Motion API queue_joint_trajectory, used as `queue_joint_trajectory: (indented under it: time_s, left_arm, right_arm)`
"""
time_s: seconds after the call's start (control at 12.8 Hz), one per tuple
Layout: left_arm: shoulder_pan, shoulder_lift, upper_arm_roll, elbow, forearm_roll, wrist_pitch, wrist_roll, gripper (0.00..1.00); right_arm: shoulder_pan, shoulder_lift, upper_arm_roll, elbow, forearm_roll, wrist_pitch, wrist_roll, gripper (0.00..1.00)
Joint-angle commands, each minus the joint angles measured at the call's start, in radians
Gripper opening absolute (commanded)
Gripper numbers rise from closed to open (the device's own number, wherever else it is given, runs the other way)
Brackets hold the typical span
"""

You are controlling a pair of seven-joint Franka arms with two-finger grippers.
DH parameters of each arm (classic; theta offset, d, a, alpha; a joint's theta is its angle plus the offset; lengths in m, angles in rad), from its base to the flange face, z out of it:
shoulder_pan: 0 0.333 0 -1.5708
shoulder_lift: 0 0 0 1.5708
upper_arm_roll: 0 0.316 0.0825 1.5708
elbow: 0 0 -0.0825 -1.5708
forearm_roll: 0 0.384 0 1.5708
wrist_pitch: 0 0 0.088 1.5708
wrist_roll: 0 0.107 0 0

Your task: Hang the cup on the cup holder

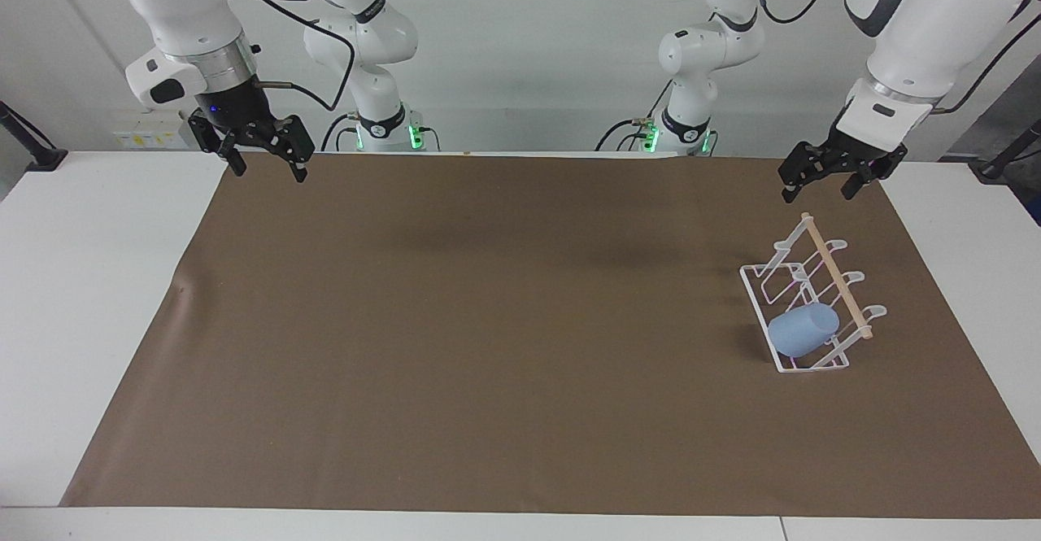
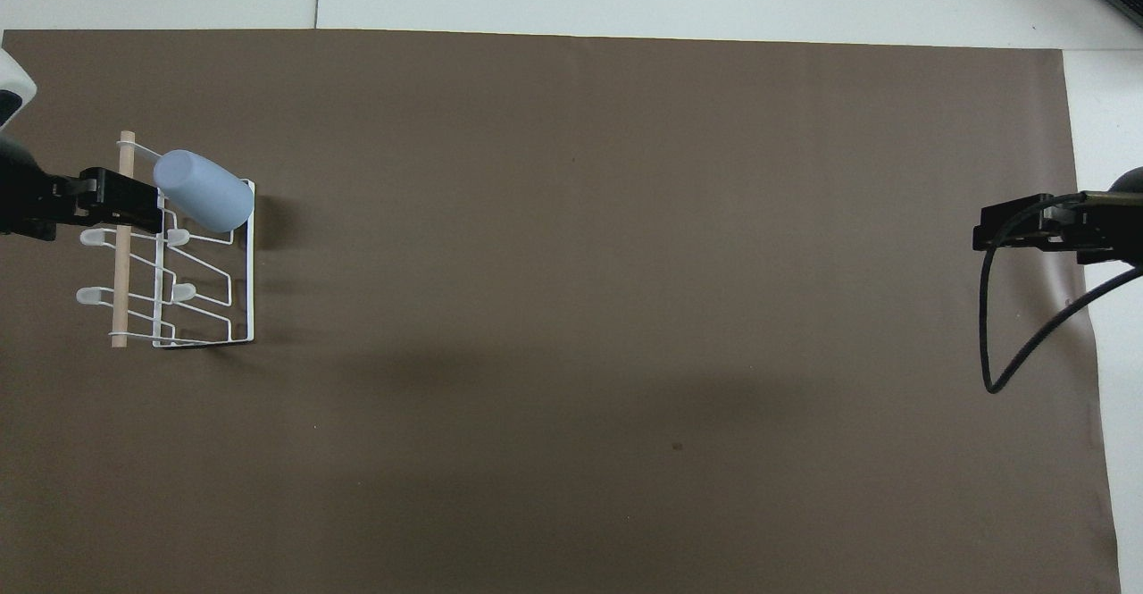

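The light-blue cup (image 1: 803,329) hangs tilted on a prong of the white wire cup holder (image 1: 752,289), at the rack's end farthest from the robots. The rack stands on the brown mat toward the left arm's end of the table. In the overhead view the cup (image 2: 204,192) lies over the rack (image 2: 250,290) beside the wooden dowel (image 2: 119,290). My left gripper (image 1: 816,194) is open and empty, raised in the air above the rack and clear of it; it also shows in the overhead view (image 2: 134,205). My right gripper (image 1: 271,168) is open and empty and waits over the mat's edge at the right arm's end (image 2: 982,230).
The brown mat (image 1: 488,321) covers most of the white table (image 1: 89,281). A black cable (image 2: 991,353) loops down from the right arm over the mat's edge.
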Motion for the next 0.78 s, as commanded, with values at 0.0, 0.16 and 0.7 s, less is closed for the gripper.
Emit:
queue_joint_trajectory:
  time_s: [0.0,0.16,0.7]
  left_arm:
    - [-0.031,0.007,0.015,0.0,-0.018,-0.007,0.033,1.0]
    - [-0.161,0.004,0.134,0.011,-0.009,-0.035,0.049,1.0]
    - [-0.263,-0.002,0.235,0.01,-0.011,-0.065,0.07,1.0]
  right_arm:
    - [-0.005,-0.012,0.004,-0.007,-0.005,-0.003,-0.001,1.0]
    - [-0.005,-0.012,0.004,-0.007,-0.005,-0.003,-0.001,1.0]
    - [-0.005,-0.012,0.004,-0.007,-0.005,-0.003,-0.001,1.0]
